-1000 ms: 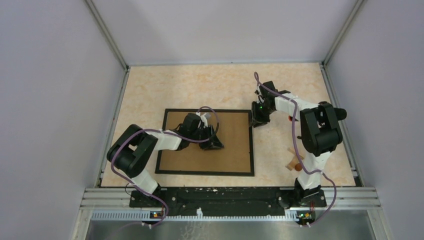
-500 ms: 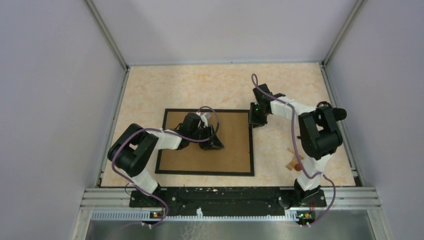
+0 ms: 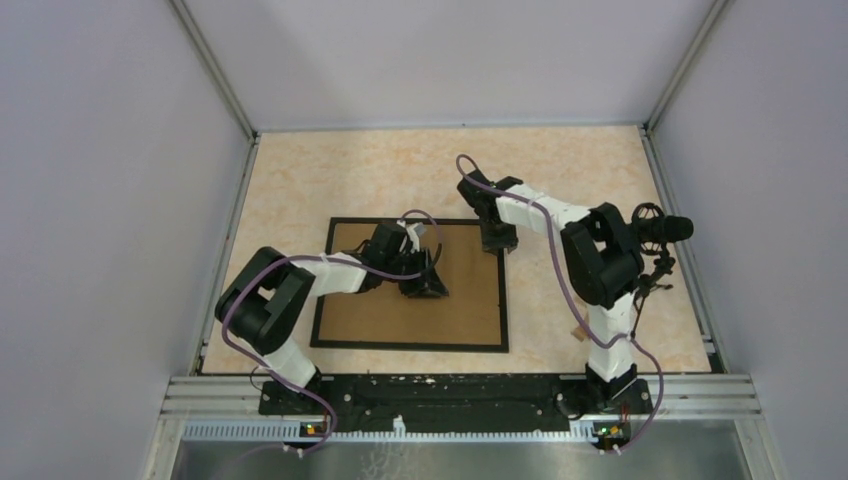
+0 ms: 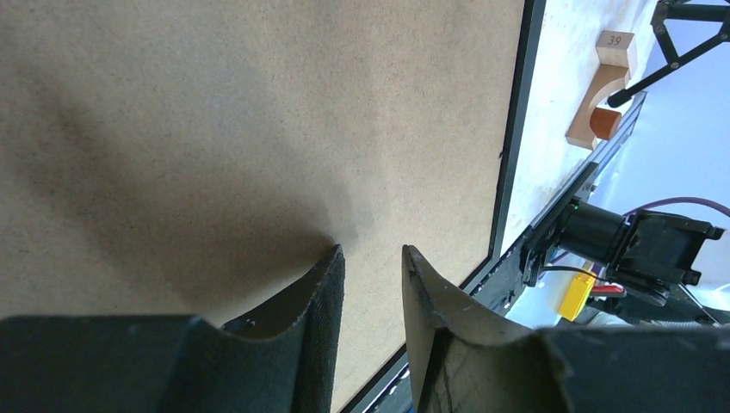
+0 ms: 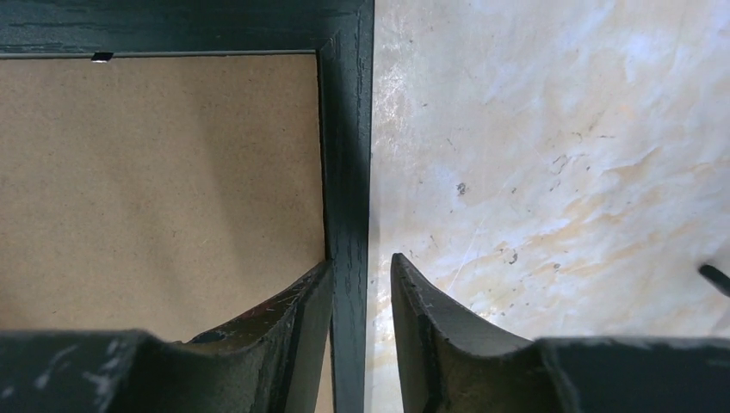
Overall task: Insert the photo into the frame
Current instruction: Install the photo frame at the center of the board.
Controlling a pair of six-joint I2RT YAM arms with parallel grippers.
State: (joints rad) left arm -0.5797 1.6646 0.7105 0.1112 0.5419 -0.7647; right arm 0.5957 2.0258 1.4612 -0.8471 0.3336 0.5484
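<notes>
The frame (image 3: 503, 300) lies flat on the table, its thin black border around a brown backing board (image 3: 380, 315). No photo shows in any view. My left gripper (image 3: 425, 285) rests low on the board near its middle, jaws a little apart and empty; the left wrist view shows the gripper (image 4: 372, 251) over the bare board (image 4: 258, 112). My right gripper (image 3: 496, 240) is at the frame's far right corner. In the right wrist view it (image 5: 361, 261) straddles the black border (image 5: 346, 155), one finger on the board side and one on the table side, with a gap left.
Small wooden blocks (image 4: 603, 95) lie on the marble-patterned table (image 3: 400, 170) right of the frame, mostly hidden behind the right arm in the top view. Grey walls enclose the table on three sides. A black rail (image 3: 440, 390) runs along the near edge.
My right arm has swung left, turning its gripper at the frame's far right corner. The left arm has not moved.
</notes>
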